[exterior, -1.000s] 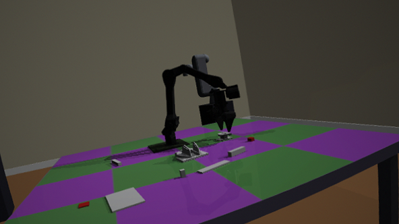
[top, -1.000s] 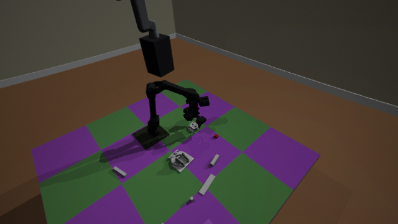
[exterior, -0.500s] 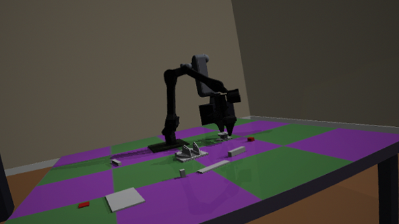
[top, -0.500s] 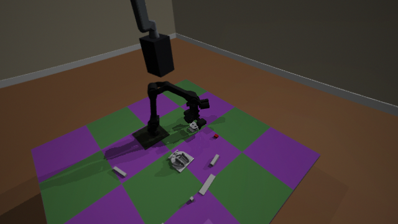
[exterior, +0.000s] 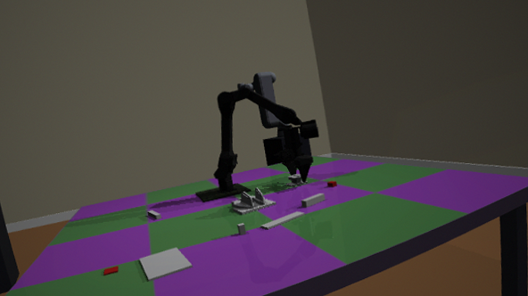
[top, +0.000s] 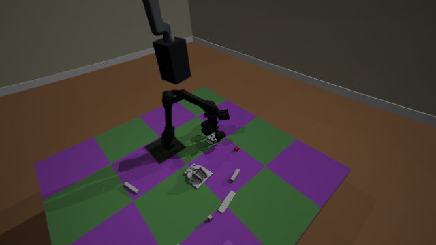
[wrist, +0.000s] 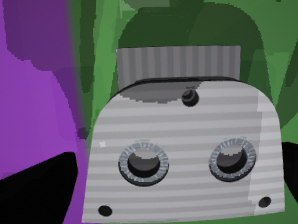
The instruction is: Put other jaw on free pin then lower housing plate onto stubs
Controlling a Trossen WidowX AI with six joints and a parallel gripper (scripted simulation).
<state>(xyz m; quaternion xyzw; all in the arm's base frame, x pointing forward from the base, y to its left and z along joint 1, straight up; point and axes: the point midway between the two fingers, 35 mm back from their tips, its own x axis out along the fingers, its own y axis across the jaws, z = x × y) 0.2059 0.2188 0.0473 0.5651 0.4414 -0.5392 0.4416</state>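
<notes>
Chequered green and purple surface [top: 296, 160] [exterior: 383, 210] [wrist: 37, 110], dim light, plain walls behind. We log the white housing plate [top: 212, 139] [exterior: 295, 179] [wrist: 185, 130] as not fitted: it lies apart from the base assembly [top: 198, 185] [exterior: 249, 210], towards the far side in the exterior view. The wrist view gives its two large ringed holes, three small ones, and a ribbed grey block [wrist: 177, 62] at its far edge; how the two are joined we cannot tell.

We find the gripper [top: 214, 137] [exterior: 299, 179] [wrist: 180, 159] low over the plate, jaws wide apart, one on either side of it, nothing held. Contact cannot be confirmed.

On the base assembly we see two upright pieces [top: 201, 173] [exterior: 260, 196] side by side, so we judge that both pivoting parts are probably on their pins. Whether the teeth mesh is too small to read. If they do, what remains is to grip the plate, carry it over, seat it level on both stubs and withdraw.

We judge the next move to be closing on the plate's sides. Risk: an off-centre grip could turn it, leaving the holes out of line with the stubs. The red block [top: 236, 148] [exterior: 332, 184] sits off to one side.
</notes>
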